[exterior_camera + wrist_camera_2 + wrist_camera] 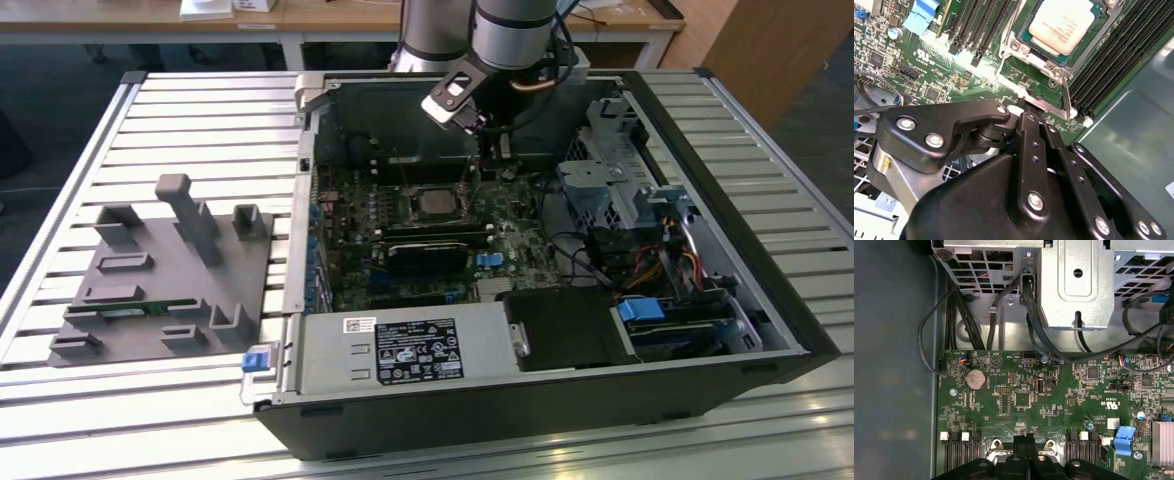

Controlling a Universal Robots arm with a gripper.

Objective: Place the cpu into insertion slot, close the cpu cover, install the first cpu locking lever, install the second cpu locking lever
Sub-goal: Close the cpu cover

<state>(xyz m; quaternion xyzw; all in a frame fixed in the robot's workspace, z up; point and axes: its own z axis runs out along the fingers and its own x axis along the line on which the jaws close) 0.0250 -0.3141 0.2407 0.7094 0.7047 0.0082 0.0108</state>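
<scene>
The claw (pixel 1024 116) hangs low inside the open computer case (pixel 534 415). Its black fingers are pressed together with nothing visibly caught between them, and the tips sit at the near edge of the insertion slot (pixel 411 200). The cpu (pixel 1061 22) lies seated in that slot just beyond the tips, pale face up. The cpu cover (pixel 1050 63) seems to lie flat over its margins, so the chip looks placed and the frame looks down. A thin silver locking lever (pixel 1066 96) runs along the slot's side between the claw and the memory slots (pixel 1114 65), with its hooked end close beside the tips. The joined fingers probably serve here as a blunt pusher rather than a pincer, though whether they touch the lever cannot be told. Room is tight. The memory slots stand just to one side of the claw, and a bare metal panel (pixel 1139 145) of the case flanks it beyond them. In the first wrist view a drive cage (pixel 1076 285) and loose black cables (pixel 1031 315) crowd the motherboard (pixel 1004 390) edge well ahead of the claw. Out on the counter (pixel 200 120), a grey fixture (pixel 174 270) stands well apart from the claw and seems to play no part in this step.
</scene>
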